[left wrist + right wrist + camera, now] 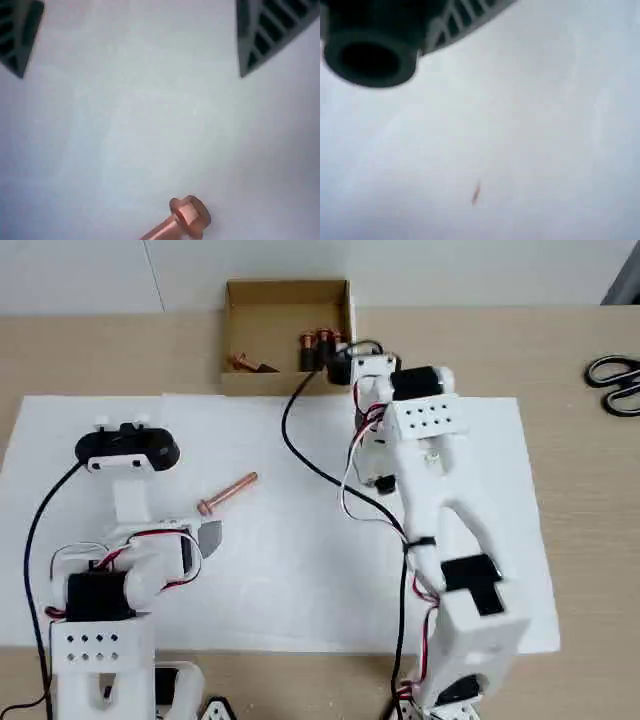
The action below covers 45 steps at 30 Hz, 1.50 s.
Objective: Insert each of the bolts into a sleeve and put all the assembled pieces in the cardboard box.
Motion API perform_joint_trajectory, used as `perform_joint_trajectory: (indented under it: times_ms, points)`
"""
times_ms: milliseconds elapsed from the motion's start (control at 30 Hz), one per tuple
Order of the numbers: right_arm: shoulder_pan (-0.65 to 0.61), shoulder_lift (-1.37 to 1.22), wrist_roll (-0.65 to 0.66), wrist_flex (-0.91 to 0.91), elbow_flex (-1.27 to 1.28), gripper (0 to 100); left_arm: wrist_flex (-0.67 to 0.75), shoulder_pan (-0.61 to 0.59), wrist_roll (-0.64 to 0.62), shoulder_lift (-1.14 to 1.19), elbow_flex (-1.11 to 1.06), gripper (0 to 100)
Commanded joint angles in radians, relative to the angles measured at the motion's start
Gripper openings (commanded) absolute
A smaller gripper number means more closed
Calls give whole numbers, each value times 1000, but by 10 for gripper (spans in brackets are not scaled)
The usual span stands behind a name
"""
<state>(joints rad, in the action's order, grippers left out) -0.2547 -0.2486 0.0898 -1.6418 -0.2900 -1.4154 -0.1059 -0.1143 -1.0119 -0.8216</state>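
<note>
Well short of the box, the left gripper is held with fingers apart over the sheet. A bolt is laid between it and the box. Assembled pieces are lodged inside the box. Well short of the box's right corner, a sleeve is clamped in the right gripper.

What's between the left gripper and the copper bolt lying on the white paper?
Just bare white paper sheet: the left wrist view shows nothing between the open left gripper and the copper-coloured metal bolt.
</note>
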Motion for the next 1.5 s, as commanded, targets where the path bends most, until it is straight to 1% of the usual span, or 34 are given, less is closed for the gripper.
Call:
perform_joint_trajectory:
  times_ms: [0,100,167,233,367,533,633,767,867,967,1067,1200,1367,1467]
  points:
    - [51,116,17,-53,-46,4,11,-5,48,-3,96,258]
    - [93,145,18,-74,-46,4,17,-3,72,20,127,258]
    - [110,168,20,-77,-46,4,17,-3,126,91,139,258]
    - [111,199,40,-81,-46,4,18,-3,193,201,163,258]
    - [108,269,63,-81,-46,4,18,-2,278,445,283,258]
    - [108,300,63,-81,-46,4,18,2,480,720,450,258]
    - [108,298,61,-81,-44,4,20,5,545,858,524,257]
    - [108,298,60,-81,-44,4,74,5,551,1016,588,237]
    - [108,298,60,-82,-44,4,135,5,551,1108,595,193]
    - [108,298,60,-82,-44,4,190,5,551,1169,595,181]
    - [105,298,60,-82,-44,4,226,5,548,1200,595,181]
    - [68,298,60,-82,-44,4,238,15,548,1203,595,181]
    - [27,298,64,-84,-44,4,273,44,548,1209,596,181]
    - [24,298,64,-84,-44,4,287,64,551,1211,593,181]
